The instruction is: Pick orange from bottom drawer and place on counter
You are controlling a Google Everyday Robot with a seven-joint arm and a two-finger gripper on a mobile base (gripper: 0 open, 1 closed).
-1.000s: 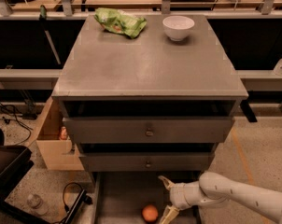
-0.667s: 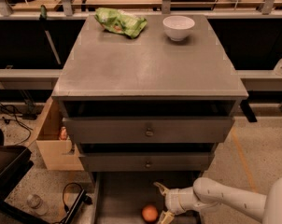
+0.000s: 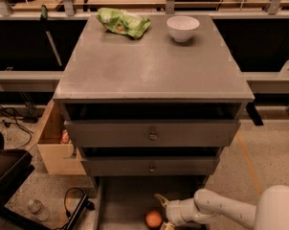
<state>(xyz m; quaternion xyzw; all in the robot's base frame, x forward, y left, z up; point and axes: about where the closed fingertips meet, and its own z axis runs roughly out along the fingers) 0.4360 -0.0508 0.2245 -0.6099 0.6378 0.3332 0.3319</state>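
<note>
The orange (image 3: 153, 219) lies in the pulled-out bottom drawer (image 3: 120, 200), near the lower edge of the camera view. My gripper (image 3: 162, 213) is low inside the drawer, just right of the orange, with one finger (image 3: 160, 199) pointing up-left above the fruit and the other cut off by the frame edge. The white arm (image 3: 230, 210) reaches in from the lower right. The fingers look spread around the orange's right side. The grey counter (image 3: 149, 66) is the top of the cabinet.
A green snack bag (image 3: 123, 22) and a white bowl (image 3: 183, 28) sit at the counter's back edge. Two closed drawers with round knobs (image 3: 152, 137) are above the bottom drawer. A cardboard box (image 3: 56, 143) stands left of the cabinet, cables and a bottle lie on the floor.
The gripper has moved left and down in the drawer, closer to the orange. The orange has not moved.
</note>
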